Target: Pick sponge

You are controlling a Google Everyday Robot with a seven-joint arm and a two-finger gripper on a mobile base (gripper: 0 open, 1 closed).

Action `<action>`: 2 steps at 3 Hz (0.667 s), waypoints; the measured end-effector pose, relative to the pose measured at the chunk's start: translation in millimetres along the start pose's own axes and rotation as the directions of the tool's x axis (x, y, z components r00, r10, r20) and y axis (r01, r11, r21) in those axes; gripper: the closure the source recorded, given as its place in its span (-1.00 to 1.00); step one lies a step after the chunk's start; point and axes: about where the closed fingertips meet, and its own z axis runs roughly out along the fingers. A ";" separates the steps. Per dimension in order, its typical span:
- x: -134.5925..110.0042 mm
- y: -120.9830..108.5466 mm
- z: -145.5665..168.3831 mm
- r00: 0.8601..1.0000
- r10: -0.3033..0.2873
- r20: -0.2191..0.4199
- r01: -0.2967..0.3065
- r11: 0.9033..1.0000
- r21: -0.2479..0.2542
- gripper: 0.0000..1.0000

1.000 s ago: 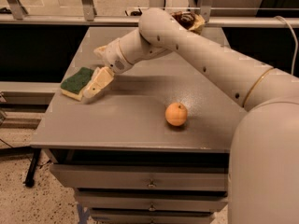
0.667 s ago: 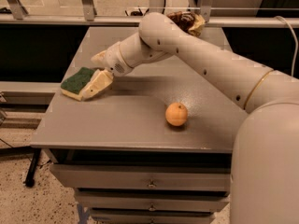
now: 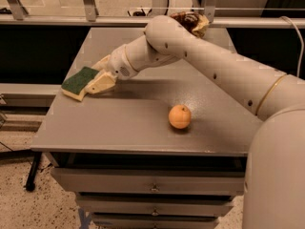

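Observation:
The sponge (image 3: 78, 81), dark green on top over pale yellow foam, lies at the left edge of the grey table (image 3: 119, 123). My gripper (image 3: 96, 78) reaches across the table from the right and sits at the sponge's right side, one cream finger (image 3: 100, 83) along its near edge and the other behind it. The sponge sits between the fingers. An orange fruit (image 3: 179, 116) lies on the table toward the front, well right of the gripper.
A brown-and-cream cloth bundle (image 3: 192, 22) lies at the table's far edge, partly behind my arm. A metal rail (image 3: 71, 20) with posts runs behind the table. Drawers (image 3: 152, 187) are below the front edge.
The gripper and the sponge have barely moved, but the fingers have closed partway. The orange fruit has not moved.

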 end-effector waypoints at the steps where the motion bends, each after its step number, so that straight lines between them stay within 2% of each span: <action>1: -11.3 -1.5 -20.1 1.000 -0.024 0.013 0.024 0.999 0.040 0.77; 2: -21.5 -5.7 -54.3 0.998 -0.047 0.029 0.044 0.994 0.104 1.00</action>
